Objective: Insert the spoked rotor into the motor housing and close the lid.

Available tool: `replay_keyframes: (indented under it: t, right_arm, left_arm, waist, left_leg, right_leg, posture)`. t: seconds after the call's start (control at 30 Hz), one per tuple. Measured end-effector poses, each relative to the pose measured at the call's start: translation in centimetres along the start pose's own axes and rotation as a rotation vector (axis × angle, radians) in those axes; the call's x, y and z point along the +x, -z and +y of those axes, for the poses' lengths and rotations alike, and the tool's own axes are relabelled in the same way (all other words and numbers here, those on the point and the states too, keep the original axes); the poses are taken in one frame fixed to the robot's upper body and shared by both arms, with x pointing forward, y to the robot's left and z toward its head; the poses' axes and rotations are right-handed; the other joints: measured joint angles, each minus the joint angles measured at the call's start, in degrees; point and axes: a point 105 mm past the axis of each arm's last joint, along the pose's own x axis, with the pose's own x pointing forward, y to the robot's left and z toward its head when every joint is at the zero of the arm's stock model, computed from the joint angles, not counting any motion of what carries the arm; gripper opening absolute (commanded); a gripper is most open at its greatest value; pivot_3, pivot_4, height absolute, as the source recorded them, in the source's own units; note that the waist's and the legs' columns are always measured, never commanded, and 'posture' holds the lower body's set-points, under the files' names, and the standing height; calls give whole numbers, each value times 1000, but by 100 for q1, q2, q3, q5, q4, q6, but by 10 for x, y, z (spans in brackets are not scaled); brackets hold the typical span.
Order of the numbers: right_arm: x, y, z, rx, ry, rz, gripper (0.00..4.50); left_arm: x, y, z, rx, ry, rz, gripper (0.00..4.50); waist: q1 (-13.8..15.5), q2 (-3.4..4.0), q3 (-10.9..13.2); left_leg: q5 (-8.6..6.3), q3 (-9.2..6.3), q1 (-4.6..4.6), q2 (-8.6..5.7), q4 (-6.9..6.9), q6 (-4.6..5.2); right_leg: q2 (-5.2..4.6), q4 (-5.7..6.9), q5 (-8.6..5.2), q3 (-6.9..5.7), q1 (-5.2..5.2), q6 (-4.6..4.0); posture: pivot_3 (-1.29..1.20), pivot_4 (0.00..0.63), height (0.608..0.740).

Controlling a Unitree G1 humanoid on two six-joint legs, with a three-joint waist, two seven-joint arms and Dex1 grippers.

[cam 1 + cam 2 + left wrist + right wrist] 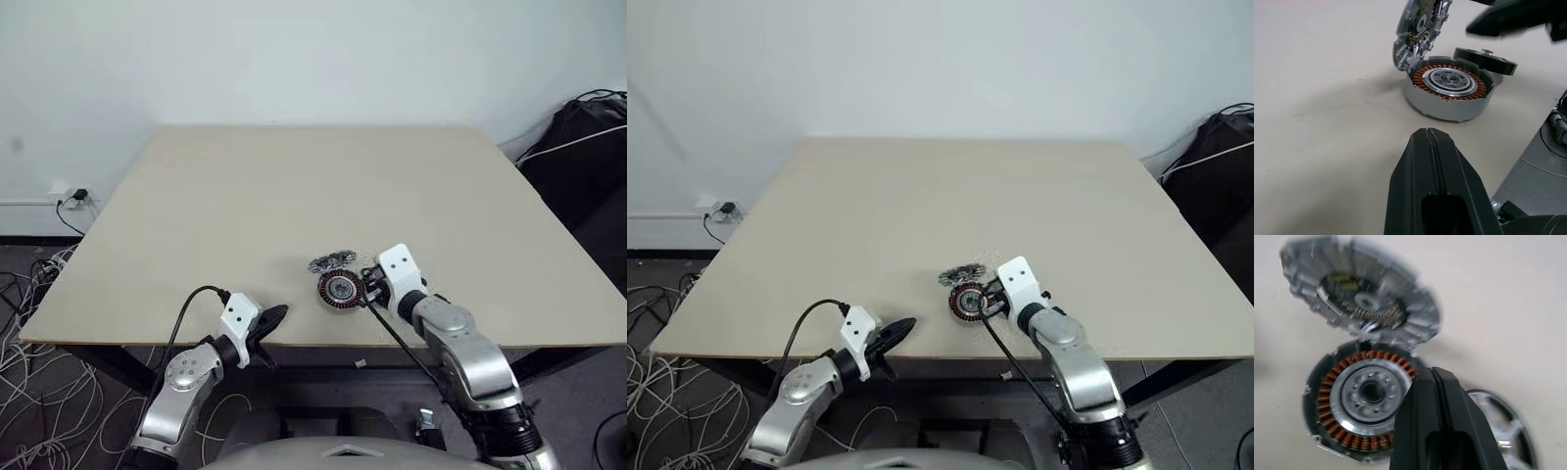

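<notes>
lying just beside the closed, empty right gripper [1432, 374], the spoked rotor [1503, 423] is not yet inserted; the motor housing [1359, 399] stands uncovered, the lid [1364, 301] raised behind it; the left gripper [1432, 139] is shut, well apart.

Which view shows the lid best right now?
The left wrist view: the lid stands raised, hinged open behind the motor housing. The right wrist view shows its underside, blurred. The eye views show a small shiny patch.

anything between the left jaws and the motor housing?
Nothing. In the left wrist view, only bare table runs from the left gripper to the motor housing.
</notes>
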Motion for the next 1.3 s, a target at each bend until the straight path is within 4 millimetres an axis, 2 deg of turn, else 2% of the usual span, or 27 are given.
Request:
replay_keyframes:
  t: [0.13, 0.27, 0.47, 0.6, 0.77, 1.07, 1.3]
  right_arm:
    - [8, 7, 14, 23, -35, 34, 31]
    - [9, 3, 20, -28, -95, 35, 31]
    - [7, -14, 8, -160, -168, 24, 1846]
    - [9, -14, 2, -241, -234, 73, 1846]
    - [12, -10, 6, -271, -342, 129, 1846]
    - [16, -10, 5, -245, -412, 177, 1846]
    - [17, 1, 12, -233, -449, 228, 1846]
  left_arm:
    - [-1, 1, -1, -3, 1, 3, 0]
    - [-3, 5, -2, -14, -6, 13, 0]
    - [-3, 5, -1, -16, -16, 16, 0]
    - [-3, 5, -1, -16, -17, 15, 0]
    - [-2, 5, -1, -16, -19, 13, 0]
    - [-3, 6, 0, -19, -34, 16, 0]
    - [-3, 6, 1, -20, -39, 16, 0]
  waist:
    - [-8, 2, 0]
    - [-11, 0, 3]
    - [-13, 0, 5]
    - [-12, -3, 6]
    - [-8, -7, 8]
    - [2, -7, 9]
    - [2, -7, 8]
  left_leg:
    - [-1, 0, -1, -1, 0, 2]
    - [-1, 0, 0, -2, 2, 2]
    - [0, -1, 1, -1, 3, 1]
    - [-1, -1, 0, -1, 3, 2]
    - [-1, -1, 0, -1, 4, 3]
    - [-3, -1, -2, -1, 4, 4]
    - [-3, -1, -4, -1, 4, 4]
  right_leg:
    - [-1, -1, 0, 2, -1, -1]
    - [-1, -1, 0, -1, 1, 0]
    - [0, -1, 0, -3, 0, 1]
    - [-1, -2, 0, -2, 1, 0]
    - [-3, -2, 0, -2, 2, -1]
    - [-6, -2, 1, 0, -1, -2]
    - [-9, -1, 1, 1, -3, -3]
  posture:
    - [0, 0, 740]
    - [0, 0, 740]
    - [0, 0, 740]
    - [0, 0, 740]
    - [0, 0, 740]
    - [0, 0, 740]
    - [0, 0, 740]
